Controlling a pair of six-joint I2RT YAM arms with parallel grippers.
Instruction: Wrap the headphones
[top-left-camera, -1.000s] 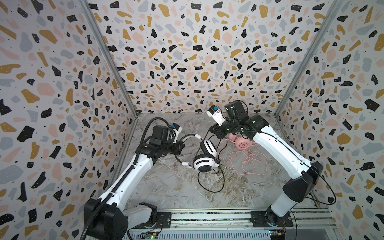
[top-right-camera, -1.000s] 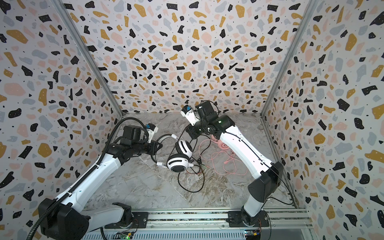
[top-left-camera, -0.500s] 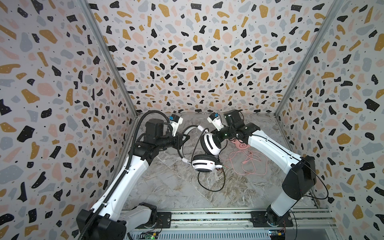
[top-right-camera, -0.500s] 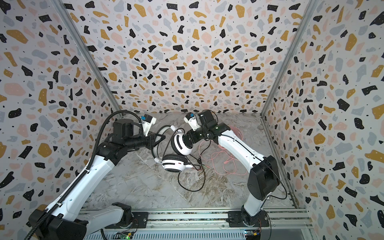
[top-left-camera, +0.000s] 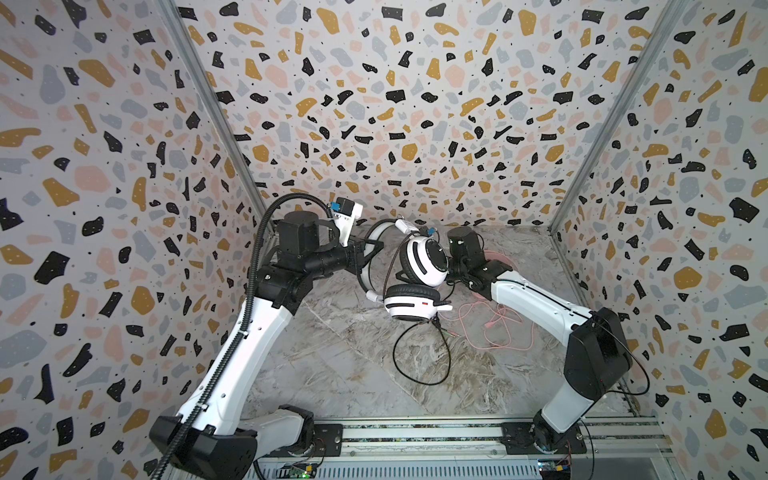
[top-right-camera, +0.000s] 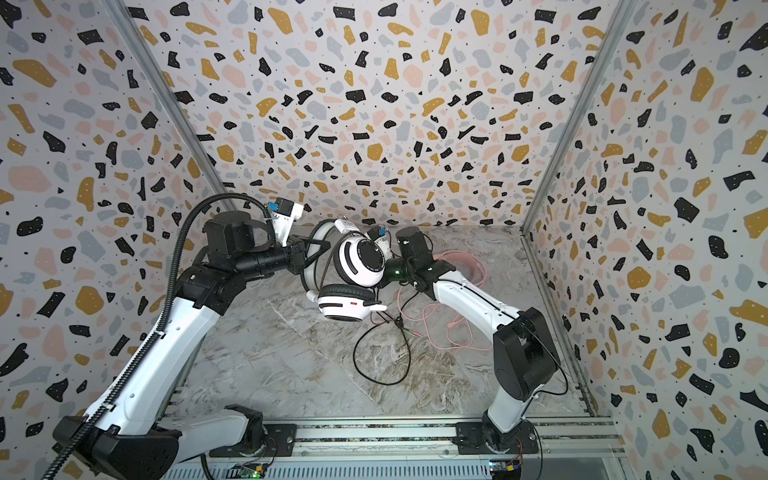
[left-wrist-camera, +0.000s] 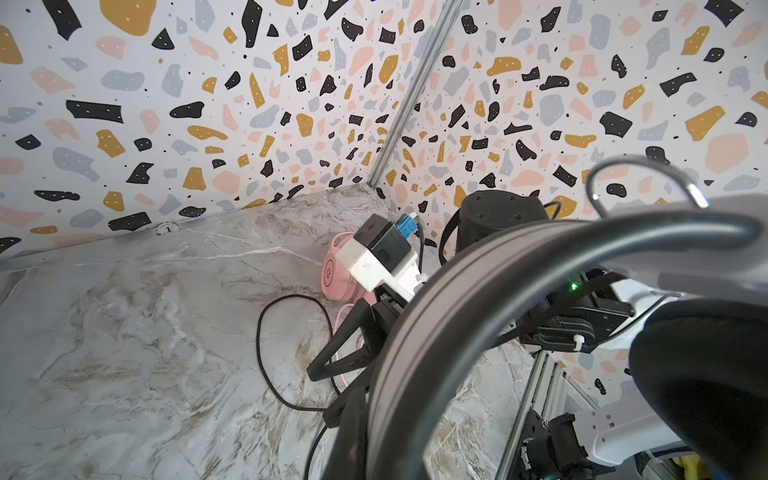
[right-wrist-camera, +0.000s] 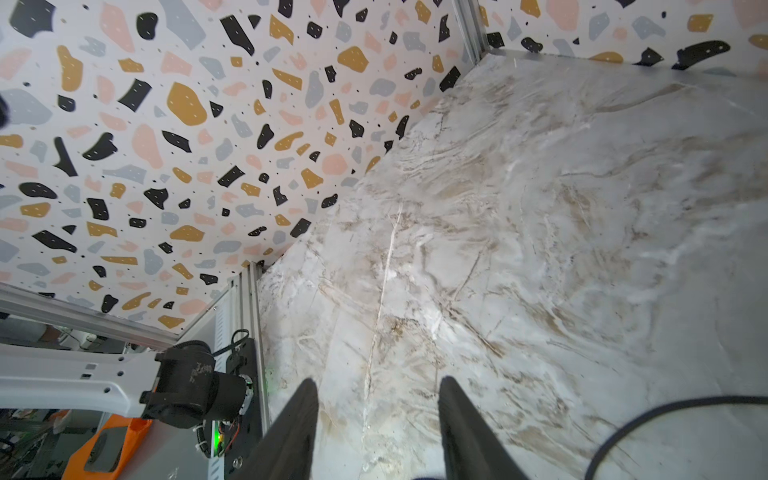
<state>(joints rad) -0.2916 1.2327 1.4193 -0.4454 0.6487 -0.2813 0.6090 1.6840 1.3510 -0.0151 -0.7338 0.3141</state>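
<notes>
I have the raised headset (top-left-camera: 424, 266) in my left fingers (top-left-camera: 371, 248), its cable (top-left-camera: 394, 356) drooping to the table (top-left-camera: 332, 365) beneath them, second headset (left-wrist-camera: 332, 270) behind my right fingers.

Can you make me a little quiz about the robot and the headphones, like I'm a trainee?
1. True or false: the left gripper has its jaws shut on the white headphones.
2. Which headphones lie on the table? A pink, B green, C blue.
3. Fill in: the right gripper has its jaws ____.
Key: 1 true; 2 A, the pink headphones; 3 open.
</notes>
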